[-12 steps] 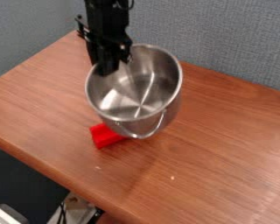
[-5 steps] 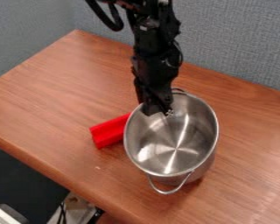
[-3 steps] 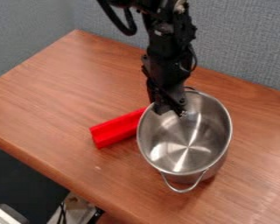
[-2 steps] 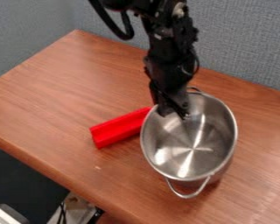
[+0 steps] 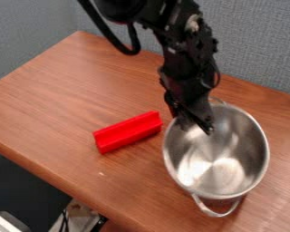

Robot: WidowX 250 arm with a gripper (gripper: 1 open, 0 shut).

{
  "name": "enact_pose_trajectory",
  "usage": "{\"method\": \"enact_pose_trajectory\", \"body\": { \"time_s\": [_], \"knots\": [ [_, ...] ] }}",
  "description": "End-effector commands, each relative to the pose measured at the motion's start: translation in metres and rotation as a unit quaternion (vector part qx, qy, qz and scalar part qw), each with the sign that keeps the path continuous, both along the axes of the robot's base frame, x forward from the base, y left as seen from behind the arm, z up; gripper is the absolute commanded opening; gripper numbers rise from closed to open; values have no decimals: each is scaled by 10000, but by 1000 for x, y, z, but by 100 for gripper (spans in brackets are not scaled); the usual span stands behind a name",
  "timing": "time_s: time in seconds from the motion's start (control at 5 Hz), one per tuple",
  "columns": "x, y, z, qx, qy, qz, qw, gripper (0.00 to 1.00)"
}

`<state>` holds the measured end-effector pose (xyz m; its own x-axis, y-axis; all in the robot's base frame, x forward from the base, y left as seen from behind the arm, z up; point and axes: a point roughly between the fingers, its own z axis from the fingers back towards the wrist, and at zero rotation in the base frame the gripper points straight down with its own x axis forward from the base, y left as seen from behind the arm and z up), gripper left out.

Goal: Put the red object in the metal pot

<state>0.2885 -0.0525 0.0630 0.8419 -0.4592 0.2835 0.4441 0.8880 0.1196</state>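
Observation:
The red object is a bright red bar lying flat on the wooden table, left of the metal pot and apart from it. The metal pot, shiny and round, is held tilted over the table's front right with a small handle toward the front edge; nothing lies inside it. My gripper reaches down from the black arm onto the pot's far-left rim, fingers on either side of the wall. The fingers still pinch the rim.
The wooden table has its front edge close under the pot. A grey wall runs behind. The black arm leans over the table's middle from the back.
The pot has been carried right and toward the front edge with my gripper on its rim. That uncovered the red object, which has stayed where it was.

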Motion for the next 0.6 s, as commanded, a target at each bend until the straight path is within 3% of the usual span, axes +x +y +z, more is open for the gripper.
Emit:
{"method": "enact_pose_trajectory", "body": {
  "time_s": [0.0,0.4],
  "knots": [
    [2,13,12,39,-199,47,9998,0],
    [1,33,-8,214,-87,-14,9997,0]
  ]
}}
